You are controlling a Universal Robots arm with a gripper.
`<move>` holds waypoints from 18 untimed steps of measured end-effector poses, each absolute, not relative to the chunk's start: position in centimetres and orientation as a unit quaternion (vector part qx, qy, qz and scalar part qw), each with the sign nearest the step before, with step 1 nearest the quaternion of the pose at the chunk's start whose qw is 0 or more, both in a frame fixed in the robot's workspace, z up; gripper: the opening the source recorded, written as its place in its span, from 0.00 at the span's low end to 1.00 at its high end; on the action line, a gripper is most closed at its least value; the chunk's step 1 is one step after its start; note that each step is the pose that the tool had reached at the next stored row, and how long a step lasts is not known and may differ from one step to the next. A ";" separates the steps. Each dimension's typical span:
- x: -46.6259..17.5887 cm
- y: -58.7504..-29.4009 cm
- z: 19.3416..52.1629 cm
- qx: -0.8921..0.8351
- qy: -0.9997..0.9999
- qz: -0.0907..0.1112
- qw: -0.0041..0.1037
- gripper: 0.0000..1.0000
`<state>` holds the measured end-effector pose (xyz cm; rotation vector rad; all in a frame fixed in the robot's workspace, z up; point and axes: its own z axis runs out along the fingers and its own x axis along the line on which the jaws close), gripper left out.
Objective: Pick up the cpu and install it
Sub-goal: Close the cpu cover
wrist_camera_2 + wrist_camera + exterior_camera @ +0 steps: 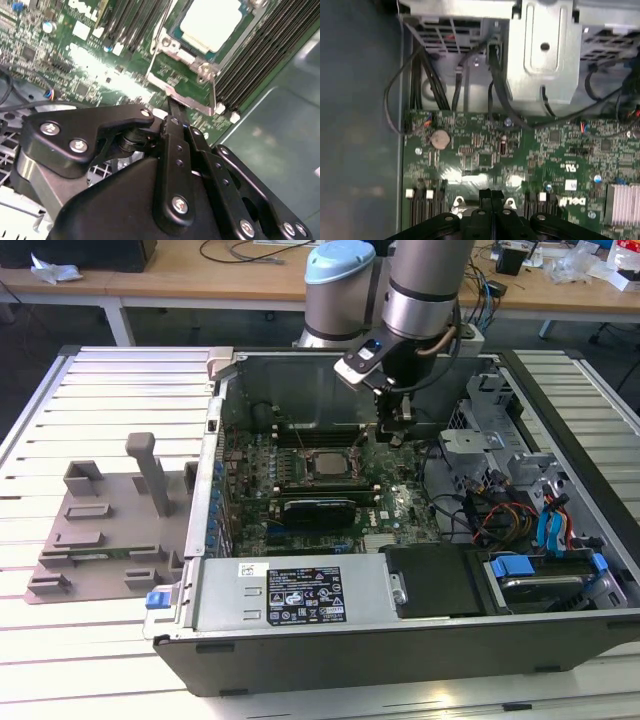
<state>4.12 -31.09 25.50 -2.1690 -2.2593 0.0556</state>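
The pincer (392, 433) is closed narrow and holds nothing above the motherboard (300, 495). The cpu (325, 462) lies at its eight o'clock. In the second wrist view the picture's edge cuts the cpu off.

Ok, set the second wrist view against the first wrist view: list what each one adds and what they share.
Second wrist view: the flat, silvery-white square cpu lying in its socket, with the socket's silver metal frame beside it.
First wrist view: a grey sheet-metal drive cage, black cables, a round silver coin battery and a finned silver heatsink.
In both wrist views: the green motherboard and the black gripper, shut, just above the board.
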 end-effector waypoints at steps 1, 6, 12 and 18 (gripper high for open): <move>3.9 -31.1 25.5 -0.692 -0.721 0.018 0.005 0.11; 2.6 -31.1 25.4 -0.692 -0.721 0.018 0.005 0.11; 1.2 -31.1 25.3 -0.692 -0.721 0.017 0.006 0.11; 0.0 -31.1 23.8 -0.692 -0.721 0.017 0.006 0.11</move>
